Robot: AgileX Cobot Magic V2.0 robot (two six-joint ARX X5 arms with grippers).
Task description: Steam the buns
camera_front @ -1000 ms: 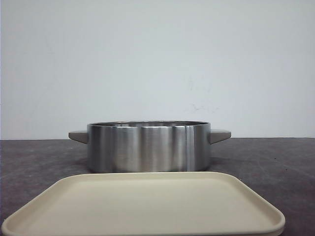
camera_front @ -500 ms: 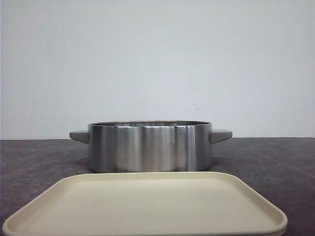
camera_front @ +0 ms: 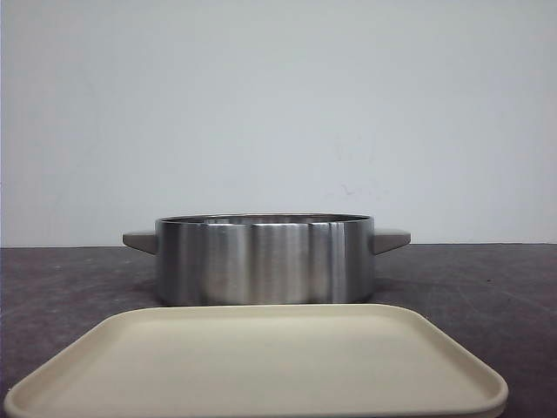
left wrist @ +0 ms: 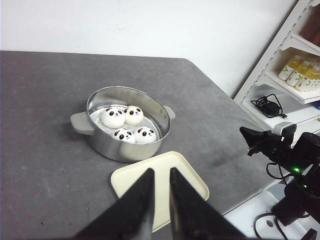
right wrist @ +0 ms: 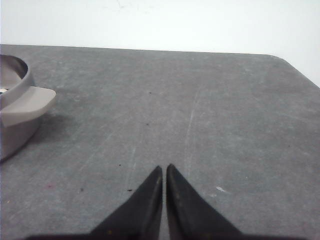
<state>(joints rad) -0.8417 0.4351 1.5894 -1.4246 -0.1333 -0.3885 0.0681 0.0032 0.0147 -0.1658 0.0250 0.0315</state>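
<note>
While both arms hang above the table, four buns (left wrist: 128, 125) sit clustered inside the steel pot (left wrist: 122, 122), beyond the left gripper (left wrist: 161, 175): glossy white domes with black panda faces. Left fingers are slightly apart, holding nothing, over the cream tray (left wrist: 187, 177); right gripper (right wrist: 164, 171) is pinched together, empty. No readable text.

Even, diffuse indoor light fills all three views. The steel pot (camera_front: 265, 259) shows soft vertical glare bands; its shadow on the tabletop (left wrist: 45, 165) is faint. The front view looks slightly soft, but the cream tray (camera_front: 261, 366) nearest the lens is clear.
</note>
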